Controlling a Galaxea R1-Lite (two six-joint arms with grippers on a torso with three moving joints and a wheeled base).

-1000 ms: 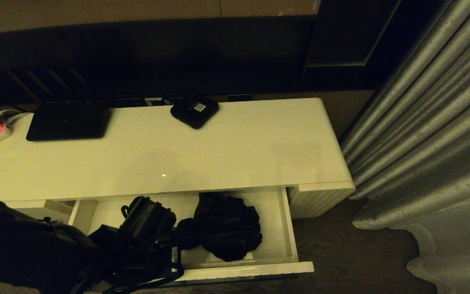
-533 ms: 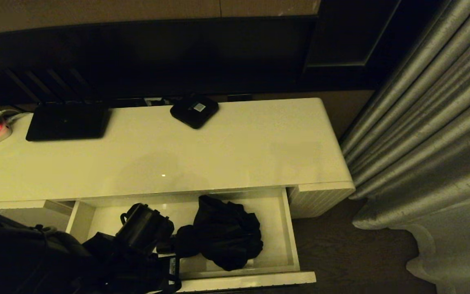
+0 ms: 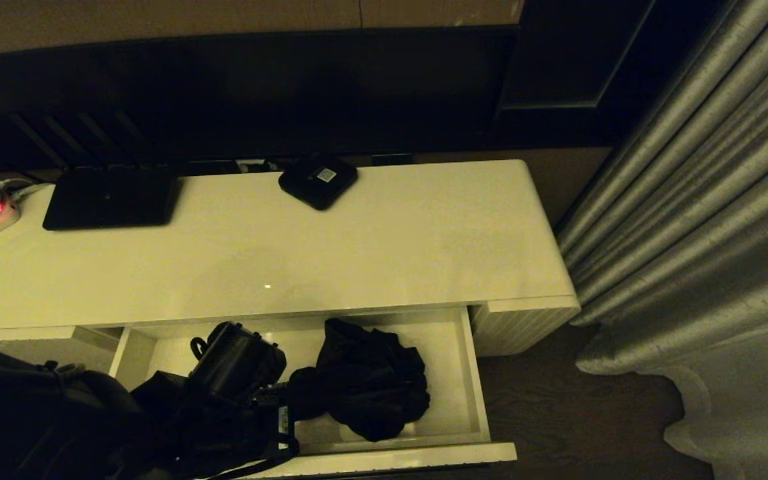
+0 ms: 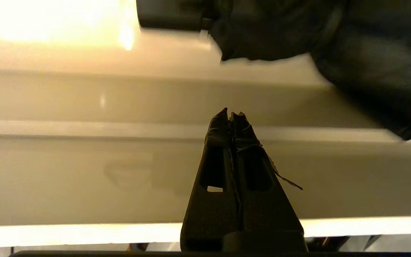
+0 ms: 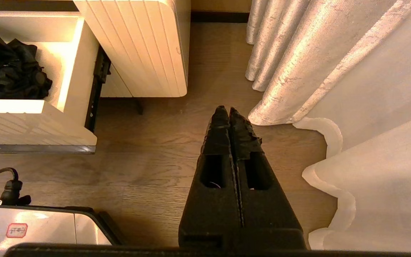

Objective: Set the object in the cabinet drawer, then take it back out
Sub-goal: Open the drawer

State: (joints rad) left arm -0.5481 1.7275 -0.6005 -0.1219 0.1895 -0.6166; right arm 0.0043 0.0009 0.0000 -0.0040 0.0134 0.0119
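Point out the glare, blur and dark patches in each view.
Head view: dim, umbrella and left arm merge into black. Left wrist view: glare washes out a corner of the drawer, umbrella edge smeared. Right wrist view: brightest, sharp; drawer's inner wall glows.

The drawer [image 3: 471, 373] sits a little farther out than a second ago; its front edge is lower in the head view. The left hand [image 3: 271, 393], fingers pressed together, is a bit farther left and lower now. The umbrella [image 3: 364, 380] rides out with the drawer.
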